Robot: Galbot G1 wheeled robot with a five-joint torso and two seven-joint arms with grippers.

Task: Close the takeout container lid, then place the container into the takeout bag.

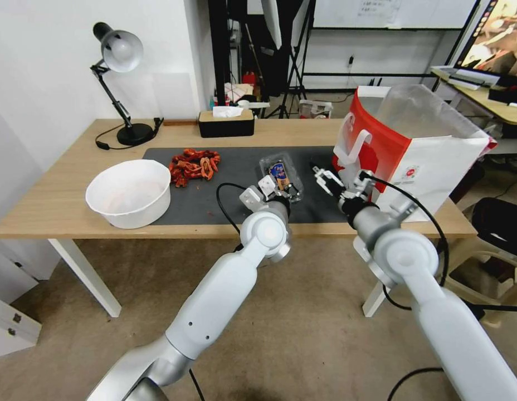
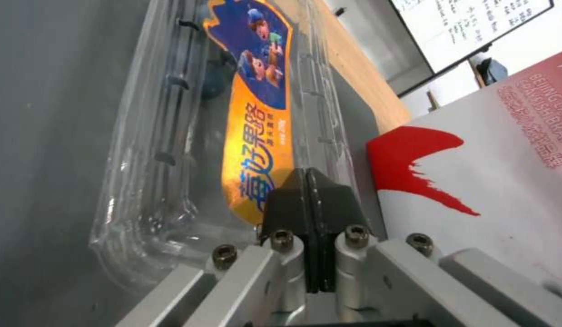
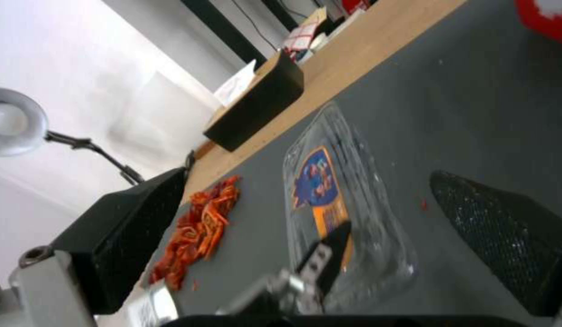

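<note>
Left gripper (image 1: 282, 189) sits at centre frame in the head view, its two black fingers (image 2: 311, 200) pressed together with no gap between them, tips resting on the lid (image 2: 257, 113) of the takeout container (image 1: 281, 174). Nothing is clamped between them. The container lies flat on the dark mat (image 1: 214, 206), just above the left gripper in the head view, with its lid on top and the orange-and-blue sticker (image 2: 260, 136) facing up.

Right gripper (image 1: 326, 179) is right of centre, above the mat between the container and the takeout bag (image 1: 420, 156); its fingers (image 3: 505, 236) are spread wide apart and hold nothing.

The bag stands upright at the right of the frame on the wooden table (image 1: 52, 206), mouth open, near the container but not touching it.

Left of frame: a white bowl (image 1: 129, 192) at the mat's edge, a pile of red pieces (image 1: 193, 165) on the mat, a desk lamp (image 1: 120, 72) at upper left, a black tissue box (image 1: 225, 122) at upper centre.
</note>
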